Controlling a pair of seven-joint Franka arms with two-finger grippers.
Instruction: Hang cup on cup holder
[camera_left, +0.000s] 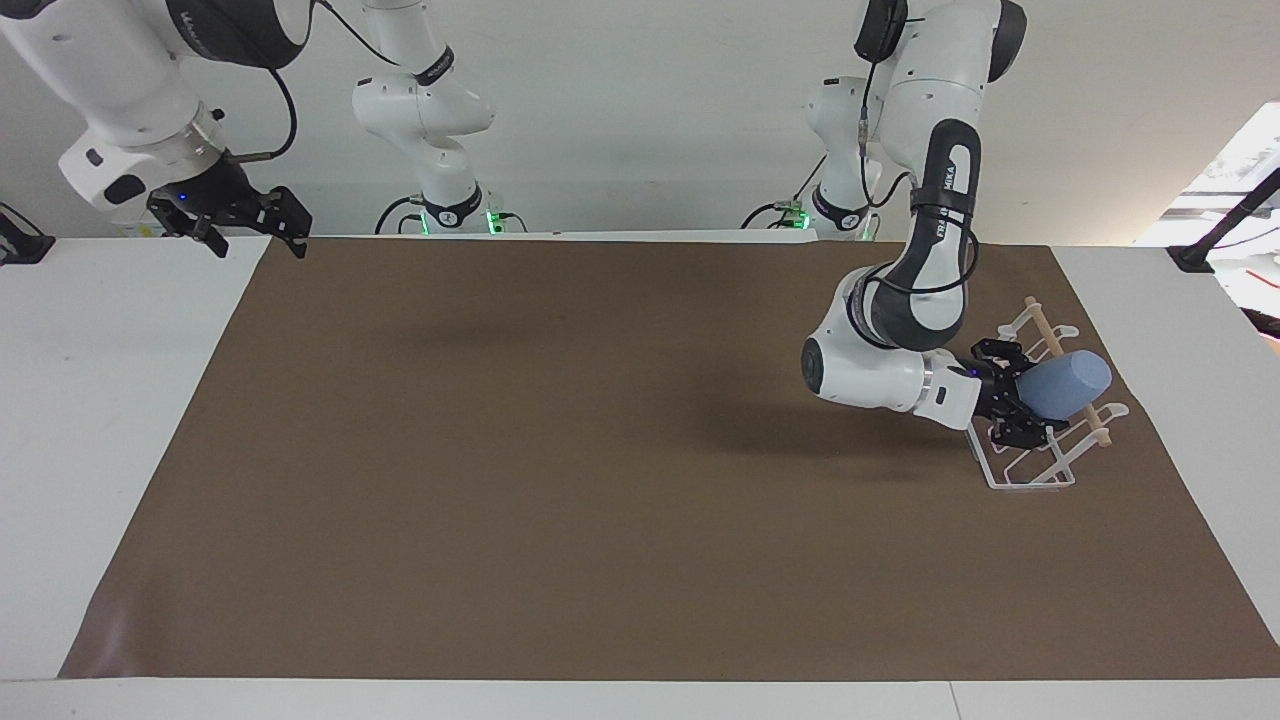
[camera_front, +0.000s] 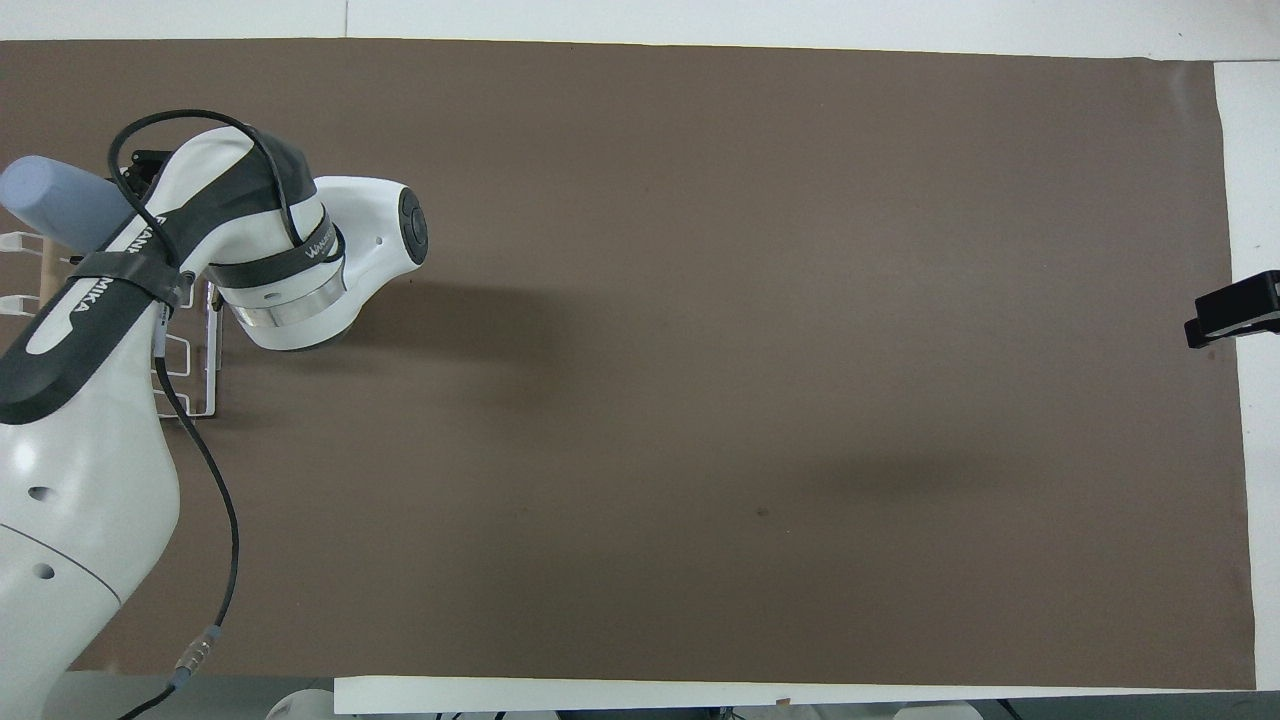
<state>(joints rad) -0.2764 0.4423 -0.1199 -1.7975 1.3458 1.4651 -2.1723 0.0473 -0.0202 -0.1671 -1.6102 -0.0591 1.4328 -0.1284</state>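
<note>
My left gripper (camera_left: 1030, 397) is shut on the light-blue cup (camera_left: 1072, 385). It holds the cup on its side, up over the white wire cup holder (camera_left: 1030, 478). The cup's free end points toward the left arm's end of the table and reaches past the wooden dowel (camera_left: 1045, 330). I cannot tell whether the cup touches a prong. In the overhead view the cup (camera_front: 50, 203) sticks out from under the left arm, which hides most of the cup holder (camera_front: 200, 385). My right gripper (camera_left: 248, 228) is open, empty and raised.
A brown mat (camera_left: 600, 450) covers the white table (camera_left: 110, 400). The right gripper hangs over the mat's edge at the right arm's end, and its tip shows in the overhead view (camera_front: 1225, 312). The cup holder stands near the mat's edge at the left arm's end.
</note>
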